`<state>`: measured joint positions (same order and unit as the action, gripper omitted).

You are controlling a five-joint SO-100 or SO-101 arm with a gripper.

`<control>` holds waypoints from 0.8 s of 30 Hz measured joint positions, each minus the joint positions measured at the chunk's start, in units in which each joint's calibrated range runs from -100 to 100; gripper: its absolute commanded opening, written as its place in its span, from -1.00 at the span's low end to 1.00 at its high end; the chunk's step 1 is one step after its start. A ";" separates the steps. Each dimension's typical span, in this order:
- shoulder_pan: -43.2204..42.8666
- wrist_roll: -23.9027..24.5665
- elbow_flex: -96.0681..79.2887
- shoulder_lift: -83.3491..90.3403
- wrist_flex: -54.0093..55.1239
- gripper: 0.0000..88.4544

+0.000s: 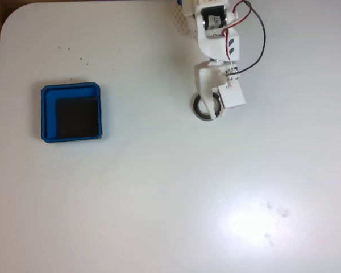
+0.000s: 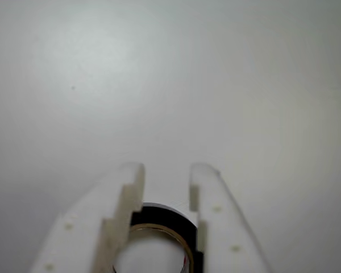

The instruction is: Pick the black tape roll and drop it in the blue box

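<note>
We see the gripper (image 2: 166, 173) down at the table (image 2: 170, 85), its two white fingers (image 2: 128, 193) set either side of the roll (image 2: 162, 218) in the wrist view; both fingers sit over the edges of the black band, so we read it as still open around the roll. In the fixed view the gripper (image 1: 210, 111) sits over the roll (image 1: 203, 108), which lies flat on the table (image 1: 159, 199) at upper right. We note the box (image 1: 71, 112) well apart at left, black floor showing. Red and black wires (image 1: 256, 34) loop beside the arm.
</note>
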<state>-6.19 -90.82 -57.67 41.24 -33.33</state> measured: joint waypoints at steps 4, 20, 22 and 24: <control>0.00 0.00 7.89 -4.15 -15.27 -0.96; -0.69 0.00 20.36 -19.81 -35.63 -0.55; -0.69 0.00 20.36 -19.98 -35.63 -0.52; -0.99 0.00 20.36 -20.66 -35.63 -0.49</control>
<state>-7.17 -90.82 -37.31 20.58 -68.97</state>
